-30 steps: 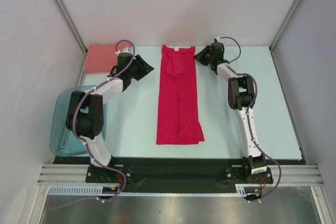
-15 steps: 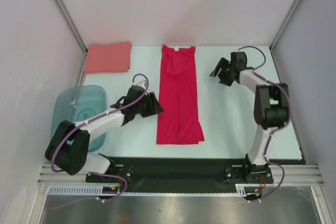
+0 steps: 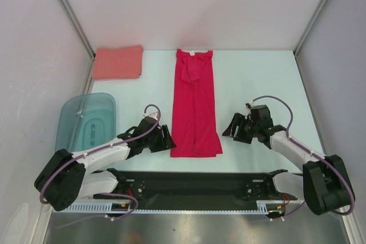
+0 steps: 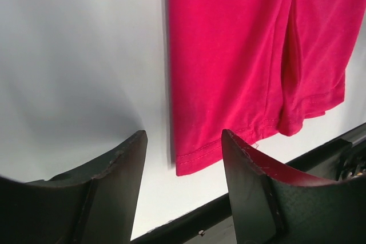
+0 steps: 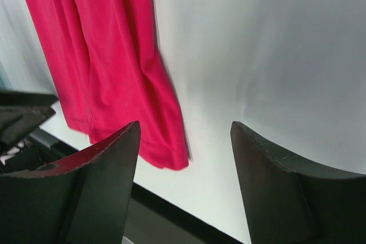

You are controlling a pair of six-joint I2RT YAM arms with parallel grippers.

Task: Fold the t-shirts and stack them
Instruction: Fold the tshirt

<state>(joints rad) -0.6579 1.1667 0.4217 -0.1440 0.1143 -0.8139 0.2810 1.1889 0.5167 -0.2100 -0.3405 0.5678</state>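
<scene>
Left arm [image 3: 100, 155] and right arm [image 3: 294, 148] have swung back to the near hem of the crimson t-shirt [image 3: 194, 107], a long folded strip centred on the worktop [image 3: 257, 78]. The salmon t-shirt [image 3: 118, 62] lies folded far-left. Catching only the top layer could splay the strip. Left tool [image 3: 170, 140] and right tool [image 3: 227, 130] gape, released, flanking the hem corners.

tub [image 3: 77, 115]: translucent teal, at left edge | table [image 3: 257, 78]: pale blue | black plate [image 3: 194, 180]: along near edge

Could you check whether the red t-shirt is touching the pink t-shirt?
Apart. The top view shows bare table between the red t-shirt and the folded pink t-shirt.
</scene>
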